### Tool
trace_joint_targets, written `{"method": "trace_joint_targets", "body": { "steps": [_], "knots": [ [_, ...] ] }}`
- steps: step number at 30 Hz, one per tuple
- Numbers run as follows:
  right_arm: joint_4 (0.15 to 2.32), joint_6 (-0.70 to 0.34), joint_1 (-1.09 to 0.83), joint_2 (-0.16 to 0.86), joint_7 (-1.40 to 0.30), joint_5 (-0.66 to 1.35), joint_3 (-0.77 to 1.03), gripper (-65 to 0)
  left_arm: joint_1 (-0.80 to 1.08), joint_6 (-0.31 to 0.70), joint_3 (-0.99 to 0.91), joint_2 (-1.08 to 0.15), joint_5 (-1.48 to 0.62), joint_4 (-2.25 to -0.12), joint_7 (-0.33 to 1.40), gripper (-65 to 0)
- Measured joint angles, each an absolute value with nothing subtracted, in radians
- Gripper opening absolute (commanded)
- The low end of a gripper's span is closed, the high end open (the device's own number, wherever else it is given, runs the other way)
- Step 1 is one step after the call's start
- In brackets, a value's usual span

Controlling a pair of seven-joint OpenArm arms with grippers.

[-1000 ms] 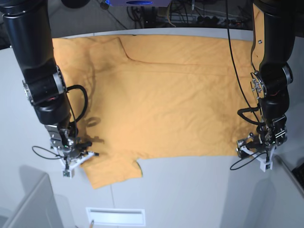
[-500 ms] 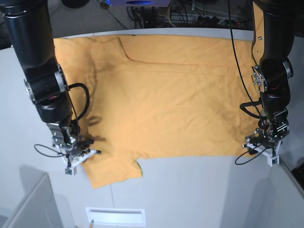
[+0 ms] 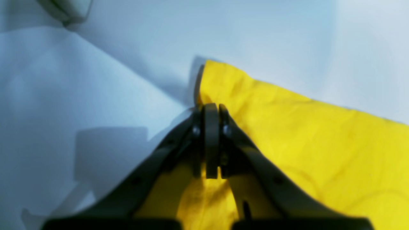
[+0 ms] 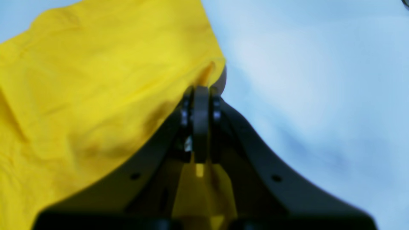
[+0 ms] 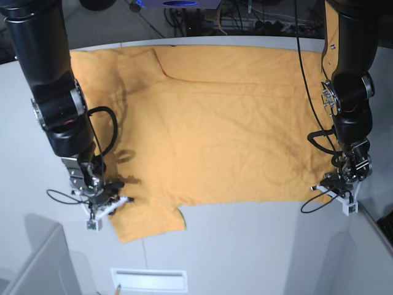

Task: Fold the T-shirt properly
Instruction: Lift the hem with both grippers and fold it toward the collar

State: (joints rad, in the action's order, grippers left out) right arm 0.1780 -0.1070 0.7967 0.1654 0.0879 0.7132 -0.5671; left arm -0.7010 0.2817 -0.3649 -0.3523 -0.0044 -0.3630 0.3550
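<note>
The light-orange T-shirt [image 5: 221,123] lies spread flat on the grey table [image 5: 245,246], with one sleeve at the near left. My left gripper [image 5: 325,186] is at the shirt's near right corner. In the left wrist view it [image 3: 211,108] is shut on the cloth's edge [image 3: 303,134], and the corner pokes out past the tips. My right gripper [image 5: 121,200] is at the near left sleeve. In the right wrist view it [image 4: 201,92] is shut on bunched cloth [image 4: 96,80] at the sleeve's corner.
A white slotted plate [image 5: 149,279] sits at the table's front edge. A grey panel [image 5: 37,264] stands at the near left. Cables [image 5: 245,18] lie behind the table's far edge. Thin wires hang from both wrists.
My right gripper has shifted slightly right, onto the sleeve's edge. My left gripper has shifted slightly right at the hem corner. The shirt lies much as before.
</note>
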Motion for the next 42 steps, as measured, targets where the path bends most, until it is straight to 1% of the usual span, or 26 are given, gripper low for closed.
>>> {"method": "trace_joint_targets", "body": {
  "steps": [4, 7, 10, 13, 15, 20, 23, 28, 30, 35, 37, 42],
  "knots": [
    [0.186, -0.109, 0.799, 0.187, 0.091, 0.714, -0.567, -65.0, -0.701, 0.285, -0.365, -0.353, -0.004, -0.364, 0.355, -65.0],
    [0.186, -0.109, 0.797, 0.199, 0.086, 0.714, -0.567, -65.0, -0.674, 0.285, -0.365, -0.349, -0.001, -0.415, 0.372, -65.0],
    [0.186, -0.109, 0.797, 0.207, 0.089, 0.714, -0.563, -65.0, -0.595, 0.287, -0.365, -0.347, -0.067, -0.527, 0.396, -65.0],
    [0.186, -0.111, 0.797, 0.210, 0.087, 0.714, -0.565, -65.0, -0.526, 0.286, -0.353, -0.348, -0.170, -0.664, 0.521, -65.0],
    [0.186, -0.112, 0.797, 0.210, 0.087, 0.714, -0.568, -65.0, -0.480, 0.287, -0.352, -0.347, -0.231, -0.745, 0.539, -65.0],
    [0.186, -0.112, 0.793, 0.210, 0.060, 0.714, -0.568, -65.0, -0.399, 0.285, -0.360, -0.347, -0.242, -0.915, 0.626, -65.0],
    [0.186, -0.113, 0.780, 0.208, 0.059, 0.714, -0.568, -65.0, -0.381, 0.286, -0.361, -0.347, -0.248, -1.011, 0.652, -65.0],
    [0.186, -0.113, 0.775, 0.216, 0.060, 0.717, -0.567, -65.0, -0.333, 0.291, -0.480, -0.337, -0.258, -1.147, 0.721, -65.0],
    [0.188, -0.115, 0.765, 0.224, 0.060, 0.717, -0.567, -65.0, -0.306, 0.287, -0.488, -0.344, -0.255, -1.176, 0.742, -65.0],
    [0.263, -0.114, 0.736, 0.252, 0.054, 0.717, -0.565, -65.0, -0.267, 0.289, -0.493, -0.334, -0.258, -1.202, 0.746, -65.0],
    [0.303, -0.114, 0.717, 0.272, 0.027, 0.721, -0.564, -65.0, -0.243, 0.292, -0.495, -0.336, -0.261, -1.236, 0.746, -65.0],
    [0.474, -0.112, 0.632, 0.308, -0.003, 0.724, -0.563, -65.0, -0.233, 0.288, -0.492, -0.336, -0.257, -1.270, 0.749, -65.0]
  ]
}}
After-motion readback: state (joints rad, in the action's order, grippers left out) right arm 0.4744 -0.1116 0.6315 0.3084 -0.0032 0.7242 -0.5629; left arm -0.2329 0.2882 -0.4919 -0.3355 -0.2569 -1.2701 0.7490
